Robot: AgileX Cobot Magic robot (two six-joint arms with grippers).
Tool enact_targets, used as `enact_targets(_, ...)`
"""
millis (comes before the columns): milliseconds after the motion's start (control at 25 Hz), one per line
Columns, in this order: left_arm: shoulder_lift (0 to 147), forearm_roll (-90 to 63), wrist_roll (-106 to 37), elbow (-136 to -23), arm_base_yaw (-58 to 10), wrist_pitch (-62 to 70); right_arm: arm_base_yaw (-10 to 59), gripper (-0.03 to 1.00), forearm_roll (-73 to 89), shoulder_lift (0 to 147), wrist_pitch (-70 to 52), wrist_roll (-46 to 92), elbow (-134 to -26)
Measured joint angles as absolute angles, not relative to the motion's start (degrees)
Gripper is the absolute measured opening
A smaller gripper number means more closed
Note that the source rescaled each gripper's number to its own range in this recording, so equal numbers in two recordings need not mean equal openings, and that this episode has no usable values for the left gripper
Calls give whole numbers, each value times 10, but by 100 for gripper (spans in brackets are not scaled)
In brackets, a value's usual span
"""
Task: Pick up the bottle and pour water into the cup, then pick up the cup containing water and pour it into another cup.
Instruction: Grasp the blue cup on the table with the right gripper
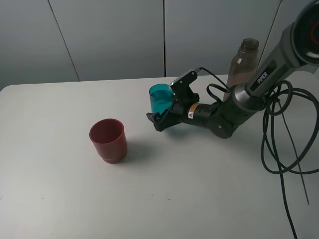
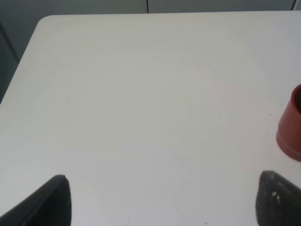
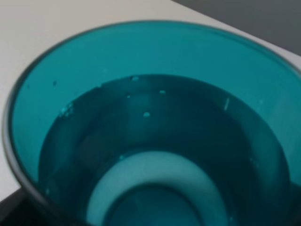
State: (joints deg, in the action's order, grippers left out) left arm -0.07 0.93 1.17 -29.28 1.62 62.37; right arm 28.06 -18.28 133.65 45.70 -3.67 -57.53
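Note:
The teal cup [image 1: 160, 96] stands upright on the table with water in it. Its inside [image 3: 155, 132] fills the right wrist view. My right gripper [image 1: 163, 102] reaches in low from the right, open, with one finger on each side of the cup; I cannot tell whether they touch it. The smoky bottle [image 1: 243, 60] stands upright behind the right arm. The red cup [image 1: 107, 139] sits left of the teal one, and its edge [image 2: 291, 125] shows in the left wrist view. My left gripper [image 2: 162, 202] hangs open over bare table with nothing between its fingers.
The white table [image 1: 60, 199] has its rounded far-left corner [image 2: 44, 21] in the left wrist view. Black cables [image 1: 284, 144] loop down from the right arm over the table's right side. A grey wall stands behind the table.

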Motion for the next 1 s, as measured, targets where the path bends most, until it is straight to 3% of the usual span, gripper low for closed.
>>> enact_targets(1000, -1, 9, 12, -293, 16, 624, 284, 100, -157, 1356, 544, -37, -576)
